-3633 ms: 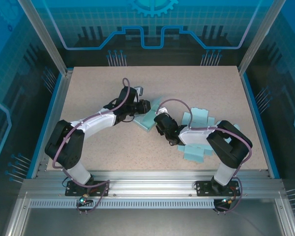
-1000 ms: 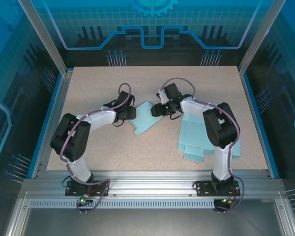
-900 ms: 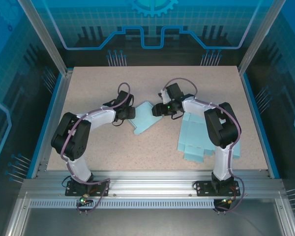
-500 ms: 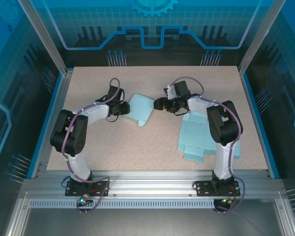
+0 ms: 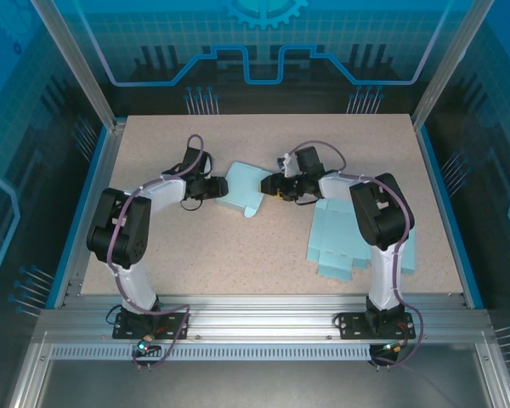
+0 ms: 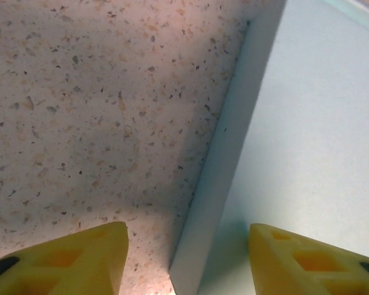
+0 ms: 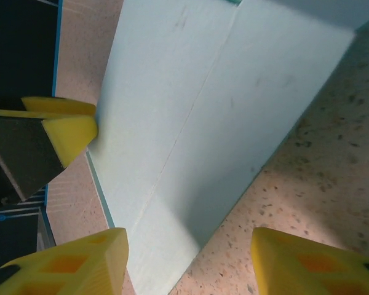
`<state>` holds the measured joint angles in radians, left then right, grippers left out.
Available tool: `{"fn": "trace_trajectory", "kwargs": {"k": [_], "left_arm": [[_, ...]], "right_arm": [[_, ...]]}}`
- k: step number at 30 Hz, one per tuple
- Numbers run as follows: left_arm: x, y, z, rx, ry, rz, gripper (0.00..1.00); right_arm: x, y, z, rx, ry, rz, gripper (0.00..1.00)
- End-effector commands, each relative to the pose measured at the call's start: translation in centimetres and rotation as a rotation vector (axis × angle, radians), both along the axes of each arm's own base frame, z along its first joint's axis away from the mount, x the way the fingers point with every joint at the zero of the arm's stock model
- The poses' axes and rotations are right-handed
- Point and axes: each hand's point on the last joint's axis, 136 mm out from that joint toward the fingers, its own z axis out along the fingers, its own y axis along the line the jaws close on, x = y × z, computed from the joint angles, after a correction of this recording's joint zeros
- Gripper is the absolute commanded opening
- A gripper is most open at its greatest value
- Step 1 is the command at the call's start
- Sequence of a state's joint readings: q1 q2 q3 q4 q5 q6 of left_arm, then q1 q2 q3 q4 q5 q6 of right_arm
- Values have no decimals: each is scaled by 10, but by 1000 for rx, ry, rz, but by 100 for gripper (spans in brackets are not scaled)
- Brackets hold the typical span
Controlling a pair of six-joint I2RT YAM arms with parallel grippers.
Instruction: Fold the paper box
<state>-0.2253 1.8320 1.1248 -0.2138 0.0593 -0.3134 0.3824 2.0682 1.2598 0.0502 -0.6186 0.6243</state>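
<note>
The light blue paper box (image 5: pixel 245 192) lies partly folded on the speckled table, between the two arms. My left gripper (image 5: pixel 215 189) is at its left side, open. In the left wrist view a raised wall of the paper box (image 6: pixel 216 184) stands between the yellow fingertips (image 6: pixel 67 258) without touching them. My right gripper (image 5: pixel 273 185) is at the box's right side, open. In the right wrist view the lower corner of the box panel (image 7: pixel 209 117) reaches in between the right gripper's jaws (image 7: pixel 187 264). The left gripper's yellow finger (image 7: pixel 66 132) touches the panel's far edge.
Several flat light blue box blanks (image 5: pixel 350 238) lie spread under the right arm at the table's right. The table's blue rim (image 5: pixel 92 178) and the cage posts bound the surface. Bare tabletop (image 5: pixel 238 263) lies in front of the box.
Over the last second the box was shifted up and left and stood flatter. Both grippers followed it; the left one opened wider and the right one closed in on the box's right edge.
</note>
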Motion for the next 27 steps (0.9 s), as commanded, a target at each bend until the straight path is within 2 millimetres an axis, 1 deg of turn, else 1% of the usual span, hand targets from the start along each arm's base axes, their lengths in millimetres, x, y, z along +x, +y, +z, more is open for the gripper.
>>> {"fn": "trace_trajectory", "kwargs": {"k": [1,5,6,8,9,12,15,18,24,27], "left_arm": [[-3,6,5,43,34,-1,59],[5,9,14,66,11,7,60],[8,8,14,63,9,4,57],[14,4,13,48,10,-2,45],[16,1,10,38,18,-9,42],[21,-9,4,-3,34,-37,39],[25,-19,2,-43,41,-64,36],[28,-28,5,-91,39,-91,34],[31,-47,13,-197,34,-139,34],[32,-56,16,-242,35,-157,34]], "right_arm": [[-6,11,-9,33,16,28,50],[-5,16,-7,39,11,34,41],[-5,16,-6,42,9,33,39],[-5,18,-2,54,2,37,35],[-6,19,0,59,-2,40,33],[-8,21,10,71,-14,47,29],[-12,21,20,76,-30,50,29],[-16,19,31,74,-46,47,30],[-27,19,54,62,-98,60,40],[-31,19,63,54,-121,64,43]]}}
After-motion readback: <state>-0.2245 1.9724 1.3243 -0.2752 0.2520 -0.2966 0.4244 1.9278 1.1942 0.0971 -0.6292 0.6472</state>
